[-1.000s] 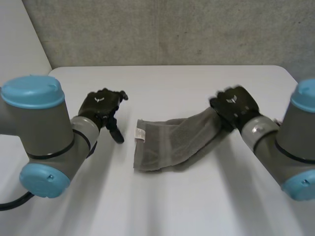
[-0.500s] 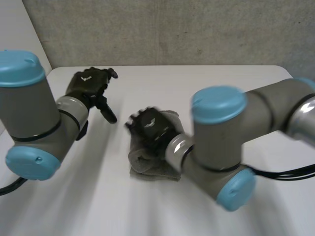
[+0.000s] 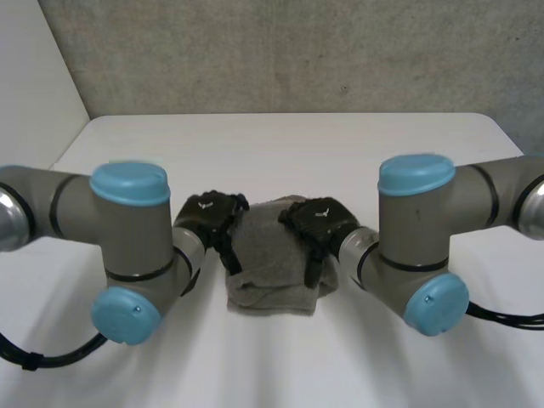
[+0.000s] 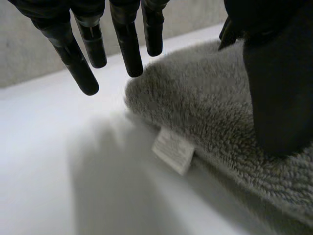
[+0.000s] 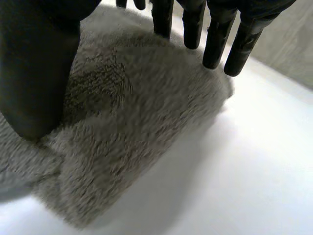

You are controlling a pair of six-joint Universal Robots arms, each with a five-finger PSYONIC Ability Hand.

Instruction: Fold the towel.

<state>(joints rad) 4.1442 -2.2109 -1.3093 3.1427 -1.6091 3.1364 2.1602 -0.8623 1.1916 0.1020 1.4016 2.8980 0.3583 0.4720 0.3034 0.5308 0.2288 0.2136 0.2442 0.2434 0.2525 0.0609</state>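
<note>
The left hand (image 3: pixel 209 218) sat against the left side of the towel (image 3: pixel 270 265). Its fingers (image 4: pixel 128 46) were straight and spread, their tips just off the towel's rounded fold, and its thumb was over the pile. It pinched nothing, so the hand was open. The towel lay as a thick grey bundle on the white table (image 3: pixel 340 144), between the two hands. Its white label (image 4: pixel 172 150) poked out from under its left edge. The right hand (image 3: pixel 320 221) was on the towel's right side, open as well, with straight fingers reaching past the towel's far edge and the thumb above the pile.

The fold looked mostly made, though the top layer was humped rather than flat. If the hands lifted away without pressing it down, that layer could spring back open. An uneven squeeze from the two sides could bunch the towel or slide it towards the weaker hand. The looped pile might also catch on a fingertip and drag the top layer askew.
</note>
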